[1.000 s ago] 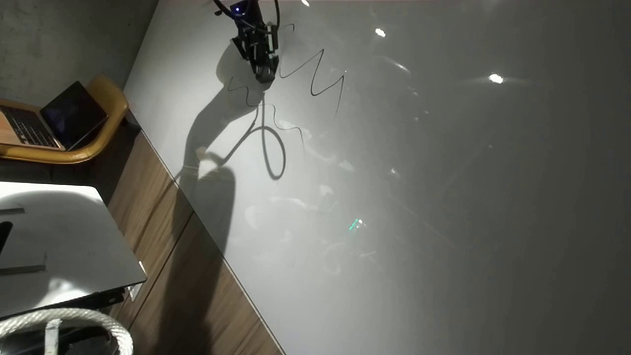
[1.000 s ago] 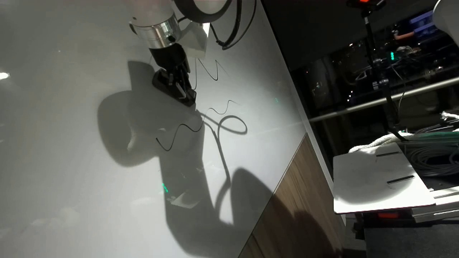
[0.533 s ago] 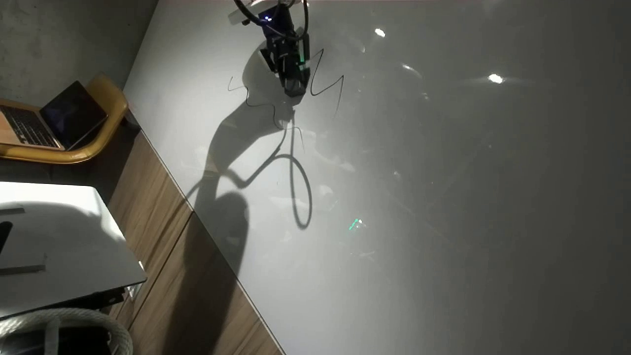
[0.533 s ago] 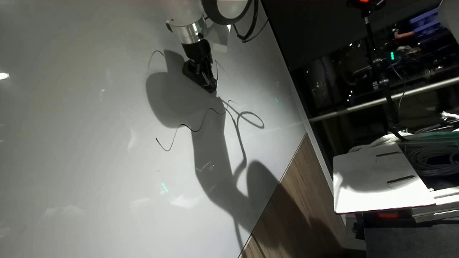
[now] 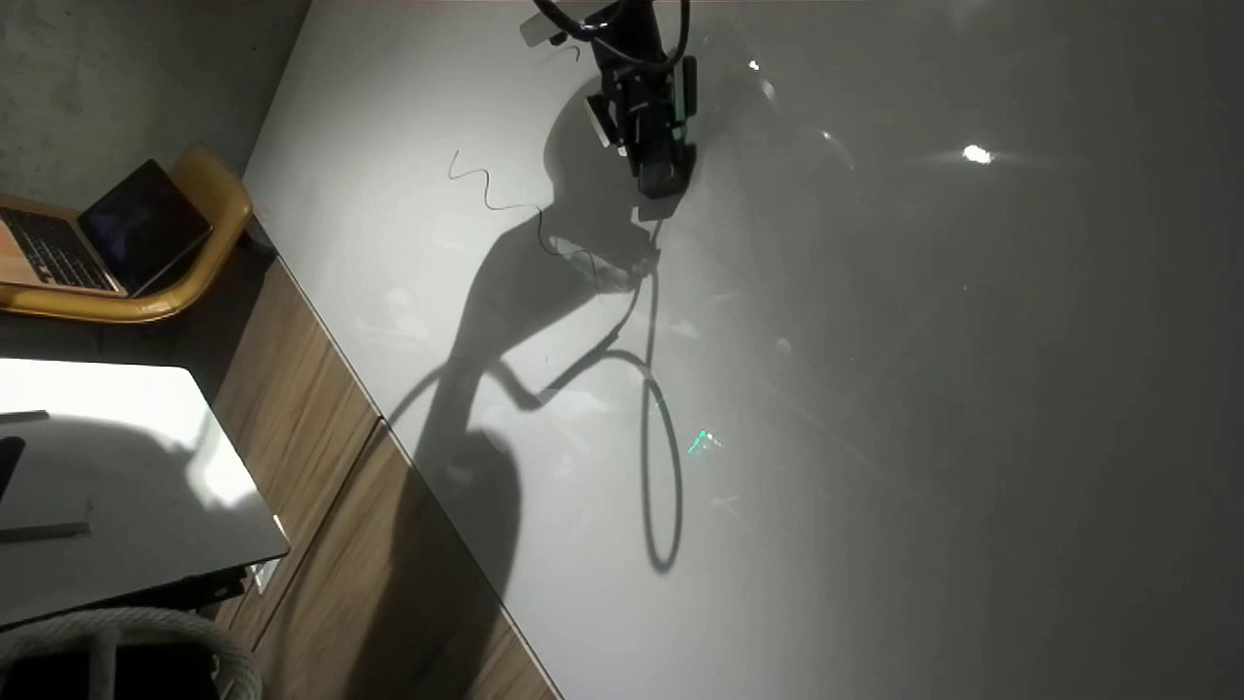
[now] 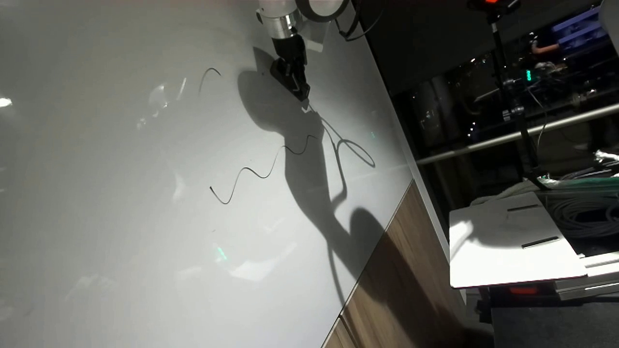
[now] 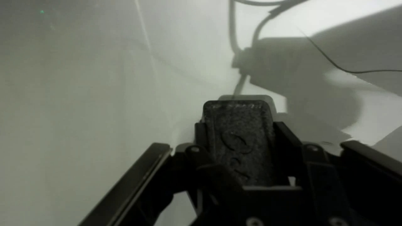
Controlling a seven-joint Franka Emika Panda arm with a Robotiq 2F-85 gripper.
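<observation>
Compared with a second ago, the gripper [image 5: 661, 146] and the dark block [image 7: 239, 141] it grips sit farther right over the white surface [image 5: 923, 437] in both exterior views. The left stretch of a zigzag line no longer shows on that surface; whether the rest is gone or hidden behind the gripper cannot be told. In an exterior view, a short curved mark [image 6: 210, 69] appears where the arm [image 6: 279, 24] covered it. The arm's shadow [image 5: 510, 292] lies farther right too, and the looped cable shadow [image 5: 677, 486] stretches longer and nearer. On the near-left white panel [image 5: 117, 486], the shade shifts and a bright patch sits at the right edge; the rope ring [image 5: 146, 624] dims.
</observation>
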